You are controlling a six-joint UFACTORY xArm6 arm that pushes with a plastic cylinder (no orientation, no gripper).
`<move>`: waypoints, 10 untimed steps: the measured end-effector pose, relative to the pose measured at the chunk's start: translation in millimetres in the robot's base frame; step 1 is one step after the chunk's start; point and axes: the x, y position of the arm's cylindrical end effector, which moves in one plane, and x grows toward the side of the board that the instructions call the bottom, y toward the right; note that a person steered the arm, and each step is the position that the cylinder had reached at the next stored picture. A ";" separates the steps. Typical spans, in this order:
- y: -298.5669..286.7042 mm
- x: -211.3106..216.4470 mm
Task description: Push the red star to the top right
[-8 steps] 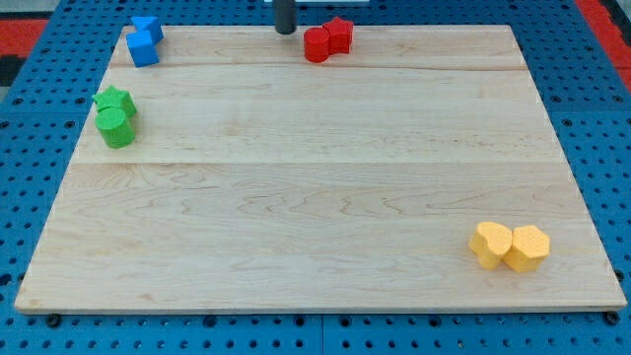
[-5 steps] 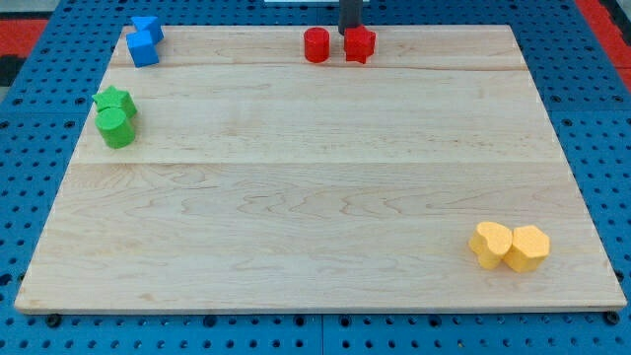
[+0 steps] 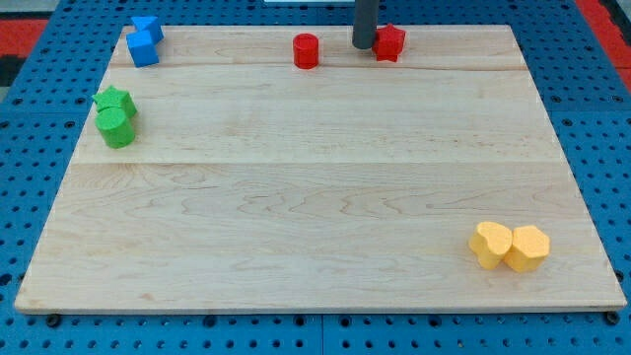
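- Pale wood counter [image 3: 315,197], planks running across, sitting on blue pegboard [image 3: 20,177]; red strips of pegboard at 11 and 1 o'clock corners.
- Red star [image 3: 390,42] near counter's far edge, about 1 o'clock from board centre, short of the top-right corner.
- Tool: dark rod, my tip [image 3: 365,45] just at 9 o'clock of red star, touching or nearly so; contact can't be confirmed. No jaws, nothing held, so no opening to report.
- Red cylinder [image 3: 307,50] at 9 o'clock of tip, clearly apart from both tip and star.
- Two blue blocks [image 3: 144,40] touching at 11 o'clock corner; shapes unclear.
- Green star [image 3: 114,100] with green cylinder-like block [image 3: 116,127] touching it, at 9–10 o'clock edge.
- Yellow heart-like block [image 3: 491,244] and yellow hexagon-like block [image 3: 527,248] touching, at 4–5 o'clock corner.
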 end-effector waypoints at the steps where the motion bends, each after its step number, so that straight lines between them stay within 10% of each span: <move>1: 14.7 -2.7; 4: 32.5 42.0; 10: 52.0 -19.9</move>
